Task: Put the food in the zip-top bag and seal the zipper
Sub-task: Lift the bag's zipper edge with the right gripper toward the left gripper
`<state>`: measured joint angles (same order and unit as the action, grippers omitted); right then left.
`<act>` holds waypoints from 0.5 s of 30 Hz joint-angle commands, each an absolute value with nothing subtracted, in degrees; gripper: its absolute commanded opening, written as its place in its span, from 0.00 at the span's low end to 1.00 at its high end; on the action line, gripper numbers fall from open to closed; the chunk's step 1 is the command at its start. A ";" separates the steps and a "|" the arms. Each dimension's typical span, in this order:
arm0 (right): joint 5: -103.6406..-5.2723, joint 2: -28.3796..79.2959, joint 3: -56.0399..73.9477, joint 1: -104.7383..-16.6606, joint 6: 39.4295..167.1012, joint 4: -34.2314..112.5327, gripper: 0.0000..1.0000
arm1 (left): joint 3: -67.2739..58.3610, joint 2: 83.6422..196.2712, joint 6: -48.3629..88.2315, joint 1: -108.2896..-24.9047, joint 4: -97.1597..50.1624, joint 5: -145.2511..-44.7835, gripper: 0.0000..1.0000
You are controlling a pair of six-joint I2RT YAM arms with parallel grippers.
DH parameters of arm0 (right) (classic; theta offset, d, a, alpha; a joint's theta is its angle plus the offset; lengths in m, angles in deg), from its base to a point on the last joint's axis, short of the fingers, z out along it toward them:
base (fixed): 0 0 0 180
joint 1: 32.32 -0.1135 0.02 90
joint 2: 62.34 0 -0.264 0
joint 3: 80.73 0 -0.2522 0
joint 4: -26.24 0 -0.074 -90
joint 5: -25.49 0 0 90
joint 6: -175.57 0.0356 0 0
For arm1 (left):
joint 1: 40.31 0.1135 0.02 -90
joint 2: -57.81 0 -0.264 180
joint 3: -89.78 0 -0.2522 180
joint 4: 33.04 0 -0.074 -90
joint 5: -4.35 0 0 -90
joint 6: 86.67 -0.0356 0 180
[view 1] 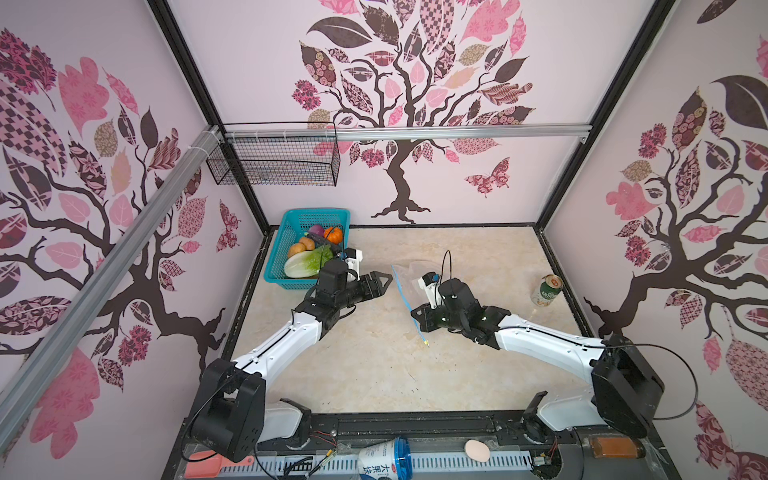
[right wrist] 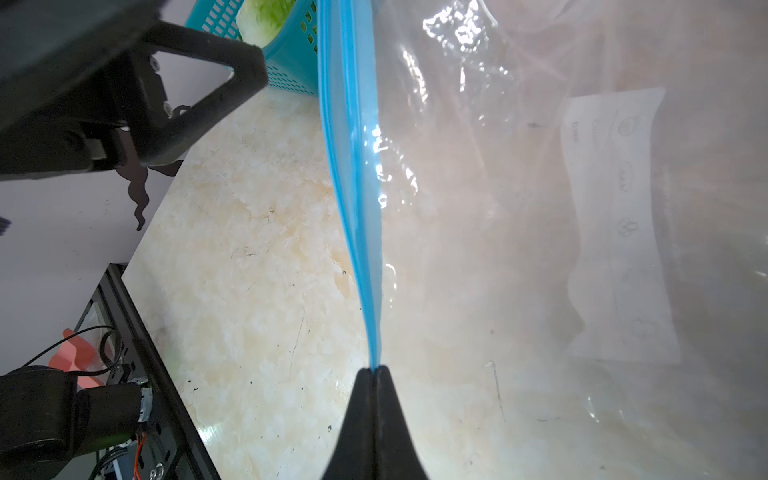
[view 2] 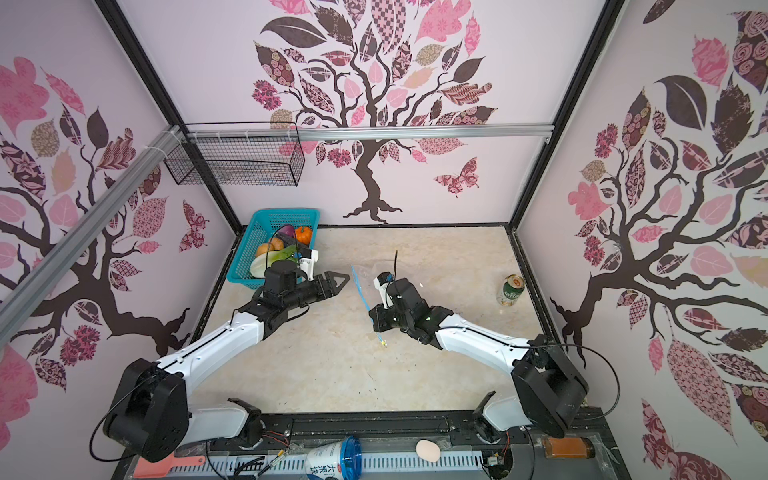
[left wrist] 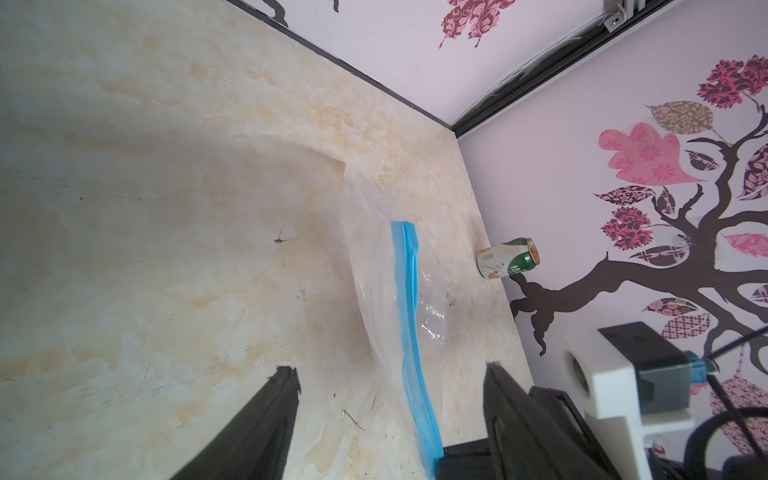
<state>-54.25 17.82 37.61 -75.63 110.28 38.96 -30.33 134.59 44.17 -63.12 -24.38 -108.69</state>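
Note:
The food lies in a teal basket [view 1: 286,232] at the back left: purple onion [view 1: 316,229], orange pumpkin [view 1: 333,235], tan potatoes [view 1: 297,249] and green lettuce [view 1: 305,262]. The clear zip-top bag [view 1: 409,270] lies mid-table, with its white label [right wrist: 615,228] facing the right wrist camera. My right gripper [right wrist: 375,370] is shut on the light-blue zipper [right wrist: 353,166] and holds that edge up off the table. The yellow slider [view 1: 426,343] hangs at the strip's near end. My left gripper [left wrist: 390,371] is open, its fingers on either side of the zipper [left wrist: 409,316] and apart from it.
A green drink can [view 1: 546,291] stands near the right wall. A black wire basket [view 1: 274,162] hangs on the back wall. On the front ledge lie a pale egg-shaped object [view 1: 477,450], a tipped cup [view 1: 384,457] and a pink spatula [view 1: 216,463].

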 commanded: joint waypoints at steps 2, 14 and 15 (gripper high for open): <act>-53.37 15.95 38.00 -75.41 110.71 36.31 0.00 | -27.92 137.86 45.06 -62.96 -26.34 -109.36 0.64; -53.96 15.88 39.01 -75.45 109.52 35.30 0.00 | -25.97 139.21 45.51 -64.40 -27.09 -108.73 0.64; -53.96 16.01 39.01 -75.40 109.40 35.26 0.00 | -26.03 139.04 45.60 -64.39 -27.44 -108.51 0.64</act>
